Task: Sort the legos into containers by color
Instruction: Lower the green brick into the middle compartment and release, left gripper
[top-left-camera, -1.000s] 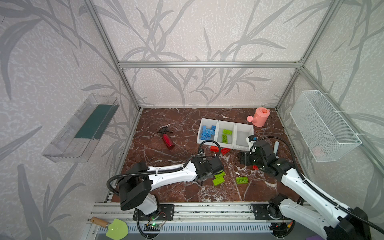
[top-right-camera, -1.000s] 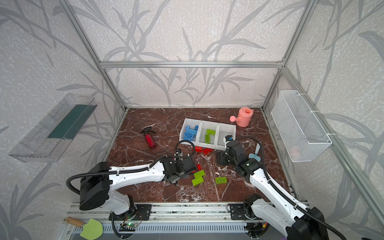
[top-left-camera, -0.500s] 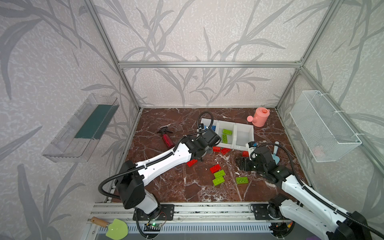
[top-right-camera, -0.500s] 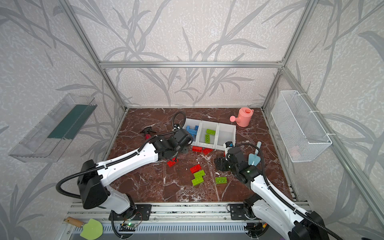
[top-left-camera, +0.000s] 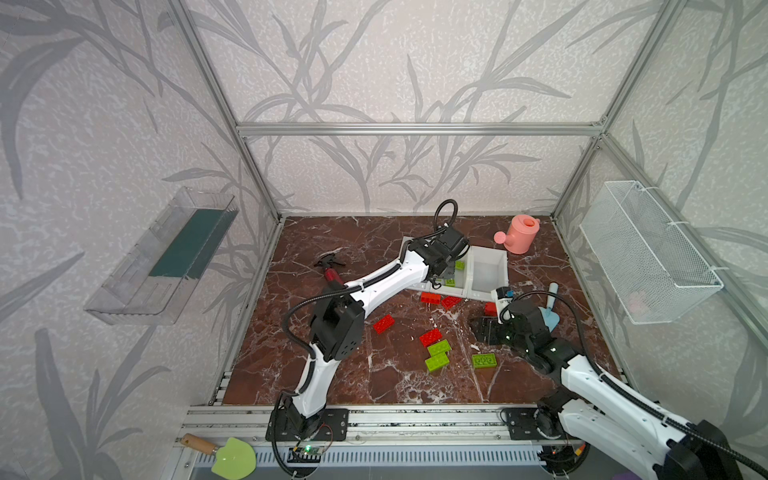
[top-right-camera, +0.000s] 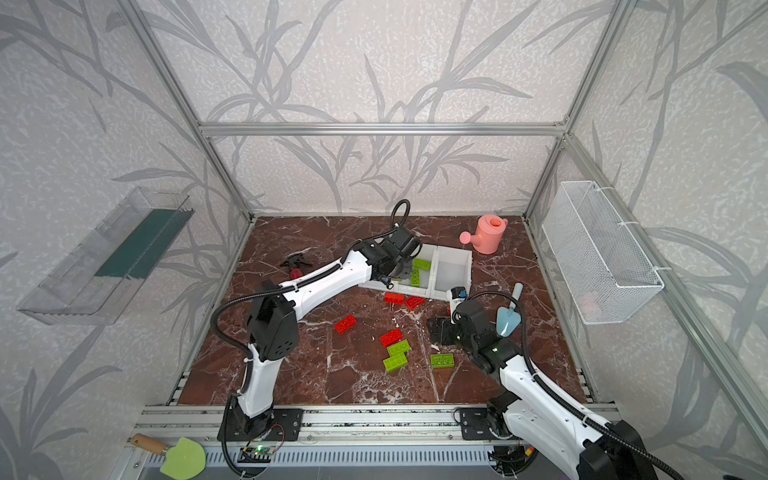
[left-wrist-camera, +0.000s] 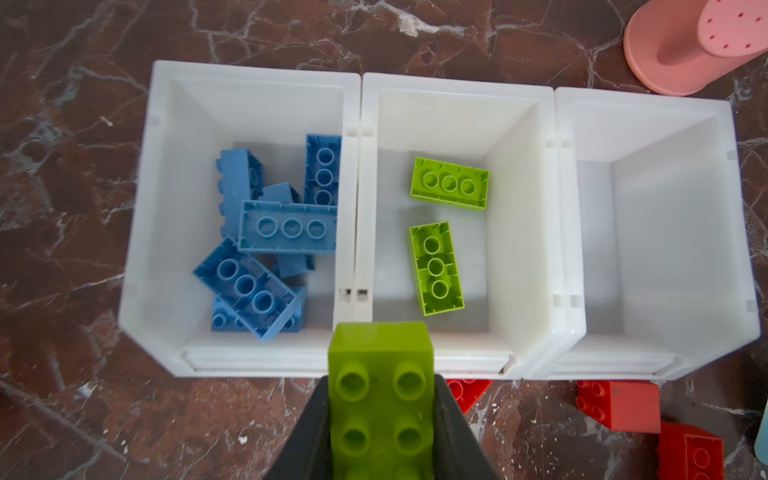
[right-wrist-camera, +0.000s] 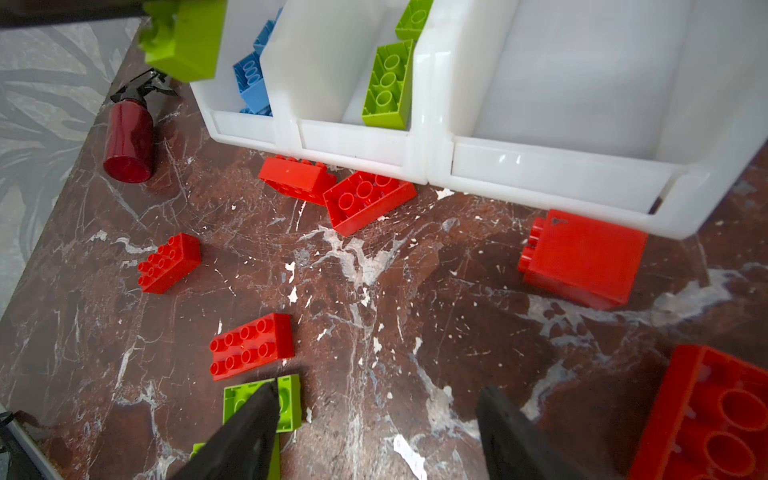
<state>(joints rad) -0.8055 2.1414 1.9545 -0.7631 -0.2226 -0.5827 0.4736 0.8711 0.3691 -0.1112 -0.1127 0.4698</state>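
In both top views the left arm (top-left-camera: 382, 282) has swung from the front of the worktop (top-left-camera: 332, 374) up over the containers (top-left-camera: 488, 274), covering the leftmost bin; a pink watering can (top-left-camera: 519, 235) stands behind, a red spray bottle (top-left-camera: 331, 274) lies left. The left wrist view shows the left pincer (left-wrist-camera: 381, 415) clamped on a glossy studded lime lego (left-wrist-camera: 380, 353) above the front lips, blue legos (left-wrist-camera: 266, 232) piled in one bin, two more lime legos (left-wrist-camera: 449, 183) in the next. In the right wrist view the right pincer (right-wrist-camera: 376, 415) gapes wide, gripping nothing, over marble strewn with red legos (right-wrist-camera: 249, 345)
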